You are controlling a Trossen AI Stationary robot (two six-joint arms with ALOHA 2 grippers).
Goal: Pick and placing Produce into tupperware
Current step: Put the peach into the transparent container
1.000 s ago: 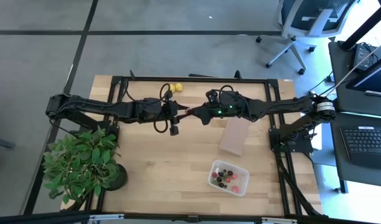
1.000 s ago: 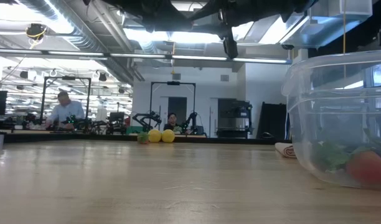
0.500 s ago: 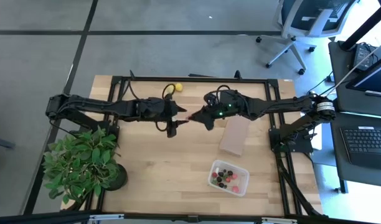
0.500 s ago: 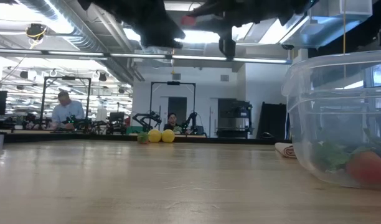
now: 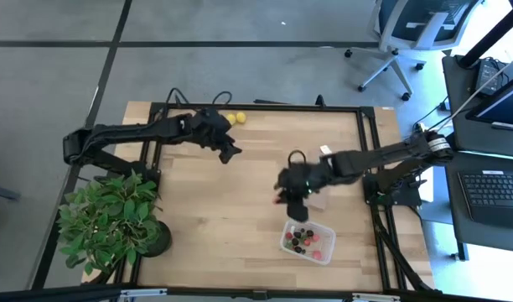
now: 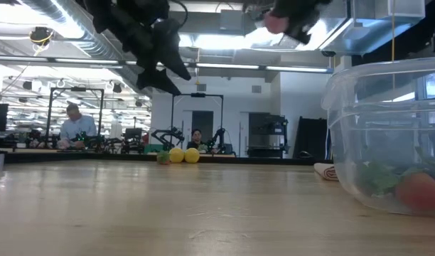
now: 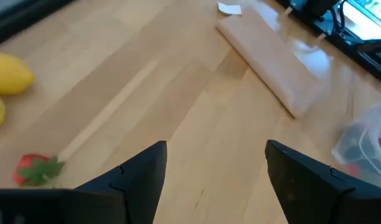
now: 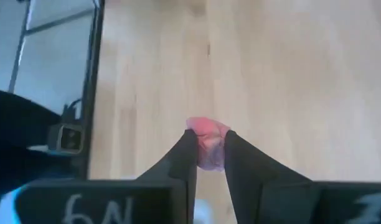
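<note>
a clear tupperware (image 5: 307, 241) with berries sits at the desk's (image 5: 215, 210) near edge, a potted plant (image 5: 114, 220) to its left. just beyond it, beside a brown block (image 5: 317, 190), the right gripper (image 5: 281, 198) pinches a red strawberry (image 8: 206, 140). farther back, near two lemons (image 5: 235, 118), the left gripper (image 5: 230, 153) hangs spread apart.

tupperware (image 6: 391, 135) cut off at edge, contents blurred

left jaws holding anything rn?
No. In the left wrist view the left gripper is open with only bare table between its jaws.
</note>
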